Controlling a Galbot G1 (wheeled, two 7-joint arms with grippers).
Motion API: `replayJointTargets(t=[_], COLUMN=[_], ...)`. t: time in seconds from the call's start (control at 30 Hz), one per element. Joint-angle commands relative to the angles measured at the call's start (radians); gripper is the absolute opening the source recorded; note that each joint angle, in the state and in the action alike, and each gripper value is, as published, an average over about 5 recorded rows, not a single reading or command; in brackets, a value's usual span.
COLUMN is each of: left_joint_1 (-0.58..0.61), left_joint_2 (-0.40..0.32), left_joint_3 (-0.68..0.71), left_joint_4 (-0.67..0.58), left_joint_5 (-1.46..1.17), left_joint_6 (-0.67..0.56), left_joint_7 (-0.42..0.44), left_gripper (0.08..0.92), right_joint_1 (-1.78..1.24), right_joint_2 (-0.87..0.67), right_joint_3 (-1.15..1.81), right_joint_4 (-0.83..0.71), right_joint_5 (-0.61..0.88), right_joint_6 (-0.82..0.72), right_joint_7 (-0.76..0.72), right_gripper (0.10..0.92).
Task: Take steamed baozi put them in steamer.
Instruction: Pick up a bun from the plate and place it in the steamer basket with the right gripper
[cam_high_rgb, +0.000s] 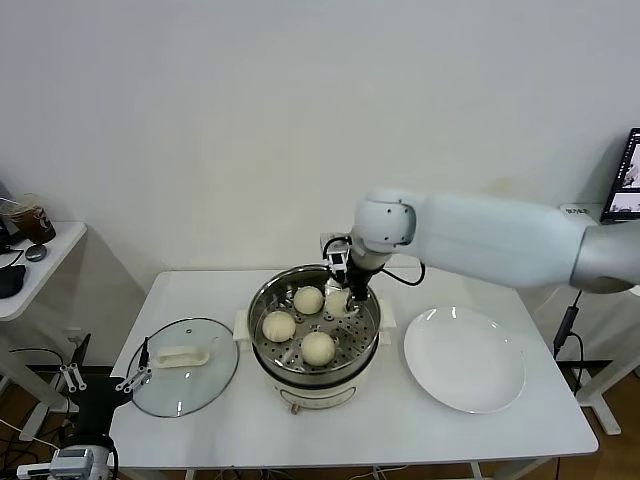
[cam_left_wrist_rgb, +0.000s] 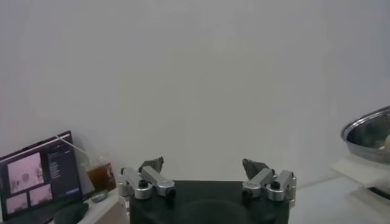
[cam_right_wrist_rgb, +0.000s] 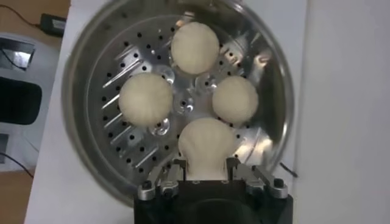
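Now steamer (cam_high_rgb: 312, 330) holds three steamed baozi (cam_right_wrist_rgb: 195, 47).

On my head feed the right arm (cam_high_rgb: 500, 240) is a fat, smooth shell, white along most of its length and greying toward the shoulder end, with a rounded white joint cap (cam_high_rgb: 385, 222) near the wrist. Below that cap the wrist turns black, with a thin black cable (cam_high_rgb: 405, 275) looping out beside it. The right hand (cam_right_wrist_rgb: 205, 173) has a black block body and silvery metal finger links fixed with dark round screws. The left hand (cam_left_wrist_rgb: 207, 176) is built the same: a black body, two pairs of bright metal links with dark screw heads, and small dark tips (cam_left_wrist_rgb: 152, 164) on the fingers.
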Motion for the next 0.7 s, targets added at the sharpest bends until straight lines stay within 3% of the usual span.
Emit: replayJointTargets(t=[0.03,0.4,0.7], left_joint_1=[-0.002,-0.002,-0.003], left_joint_2=[0.000,-0.002,-0.001], left_joint_3=[-0.003,-0.005,-0.009], left_joint_4=[0.004,0.002,-0.001], left_joint_5=[-0.001,-0.002,-0.006], left_joint_6=[0.000,-0.001,-0.002], left_joint_7=[0.000,0.000,0.003], left_gripper=[0.823,0.823,0.823], right_joint_1=[-0.108,-0.136,-0.066], right_joint_2=[0.057,0.051,-0.026], right_joint_3=[0.001,0.031,0.059], right_joint_4=[-0.078,-0.087,0.015], right_joint_5=[-0.076,-0.088,-0.044], right_joint_6=[-0.018,-0.011,-0.029], right_joint_7=[0.012,0.028,0.027], right_gripper=[0.416,0.438,0.658])
